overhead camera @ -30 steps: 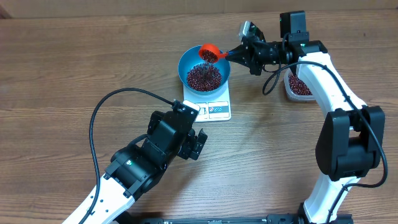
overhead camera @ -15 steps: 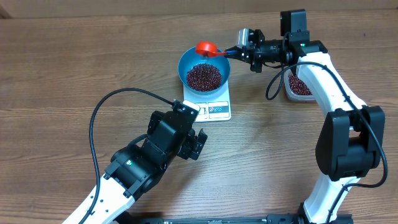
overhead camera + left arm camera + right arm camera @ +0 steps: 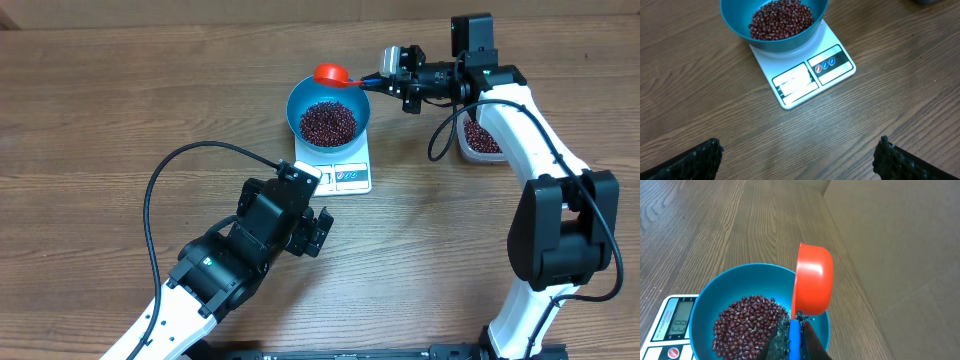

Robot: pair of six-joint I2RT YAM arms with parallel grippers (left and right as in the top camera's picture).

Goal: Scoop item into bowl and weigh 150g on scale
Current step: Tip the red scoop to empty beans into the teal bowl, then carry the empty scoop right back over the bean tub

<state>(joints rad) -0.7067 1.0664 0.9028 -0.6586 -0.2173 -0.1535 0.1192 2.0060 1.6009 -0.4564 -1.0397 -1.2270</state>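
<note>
A bright blue bowl [image 3: 328, 112] [image 3: 775, 22] [image 3: 715, 290] stands on the white scale [image 3: 345, 175] [image 3: 807, 75] [image 3: 675, 322] and holds a heap of dark red beans [image 3: 328, 121] [image 3: 781, 18] [image 3: 747, 325]. My right gripper [image 3: 392, 82] [image 3: 796, 337] is shut on the blue handle of an orange-red scoop [image 3: 331, 75] [image 3: 812, 285]. The scoop is turned on its side above the bowl's far rim. My left gripper [image 3: 318, 232] [image 3: 799, 157] stands open over bare wood, in front of the scale, with nothing between its fingers.
A clear tub [image 3: 478, 140] with more beans sits on the table at the right, partly hidden under my right arm. The left arm's black cable [image 3: 160, 185] loops over the wooden table [image 3: 120, 100] on the left.
The scoop was pouring beans into the bowl a second ago. It has since lifted slightly and moved to the bowl's far rim, and the pouring has stopped. The left arm has not moved.
</note>
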